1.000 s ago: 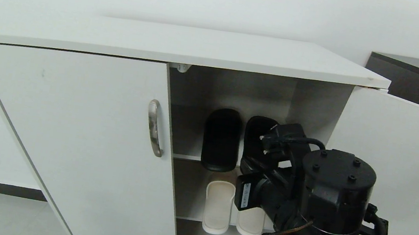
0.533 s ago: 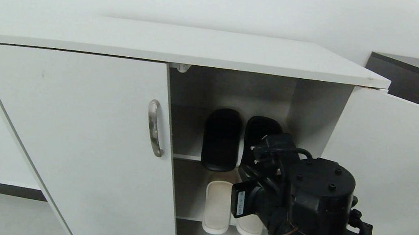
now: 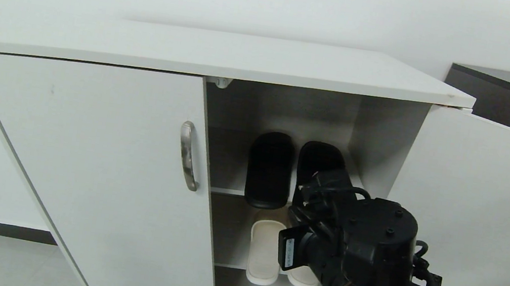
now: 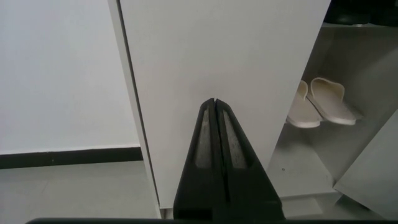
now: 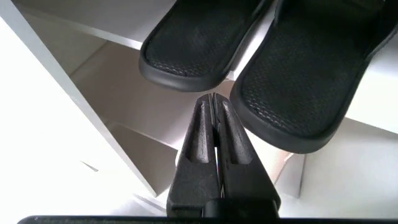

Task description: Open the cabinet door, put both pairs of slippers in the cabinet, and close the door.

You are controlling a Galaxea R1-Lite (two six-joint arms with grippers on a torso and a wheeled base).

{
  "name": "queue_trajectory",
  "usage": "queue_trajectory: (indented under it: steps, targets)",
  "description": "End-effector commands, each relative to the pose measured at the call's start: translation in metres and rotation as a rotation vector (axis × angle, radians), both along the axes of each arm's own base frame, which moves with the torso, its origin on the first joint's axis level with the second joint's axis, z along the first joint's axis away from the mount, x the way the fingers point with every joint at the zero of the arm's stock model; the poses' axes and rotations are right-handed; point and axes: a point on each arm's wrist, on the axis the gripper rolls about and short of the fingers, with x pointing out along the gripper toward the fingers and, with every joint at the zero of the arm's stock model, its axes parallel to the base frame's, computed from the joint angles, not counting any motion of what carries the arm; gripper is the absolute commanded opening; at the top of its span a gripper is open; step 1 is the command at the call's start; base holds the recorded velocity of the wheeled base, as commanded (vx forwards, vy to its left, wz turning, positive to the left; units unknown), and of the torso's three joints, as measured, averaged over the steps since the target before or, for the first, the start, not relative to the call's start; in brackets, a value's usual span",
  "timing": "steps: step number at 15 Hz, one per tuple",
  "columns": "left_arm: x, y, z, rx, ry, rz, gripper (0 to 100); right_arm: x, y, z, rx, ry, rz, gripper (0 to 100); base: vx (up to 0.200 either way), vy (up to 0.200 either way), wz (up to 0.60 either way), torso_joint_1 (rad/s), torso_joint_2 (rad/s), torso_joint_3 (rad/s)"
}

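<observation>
Right claw (image 5: 213, 99) of mine is pressed shut on nothing, tips just before the near ends of the black slippers (image 5: 193, 43), which overhang the upper shelf (image 3: 227, 191) of the cabinet (image 3: 247, 57). My arm (image 3: 370, 249) hides part of the white slippers (image 3: 264, 251) on the shelf beneath. Left claw (image 4: 214, 102), likewise shut and empty, faces the cabinet's closed door (image 4: 217, 50); the open door (image 3: 477, 194) is cut off at the edge.
</observation>
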Motion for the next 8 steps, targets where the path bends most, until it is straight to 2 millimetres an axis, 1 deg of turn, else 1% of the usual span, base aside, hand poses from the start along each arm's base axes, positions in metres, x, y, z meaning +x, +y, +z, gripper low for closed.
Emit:
queue_trajectory:
  steps: [1,7,8]
  targets:
    - [0.0,0.0,-0.0001,0.0,0.0,0.0,0,0.0016,0.0025,-0.0047,-0.008,0.006,0.0,0,-0.2,0.0,0.0,0.002,0.0,-0.002]
    - [0.0,0.0,-0.0001,-0.001,0.0,-0.002,0,0.0014,0.0022,-0.0056,-0.005,0.004,0.0,0,-0.2,0.0,0.0,0.002,0.0,0.001]
    - [0.0,0.0,-0.0001,-0.001,0.0,0.0,0,0.0016,0.0026,-0.0084,-0.011,0.006,0.0,0,-0.2,0.0,0.0,0.002,0.0,0.002]
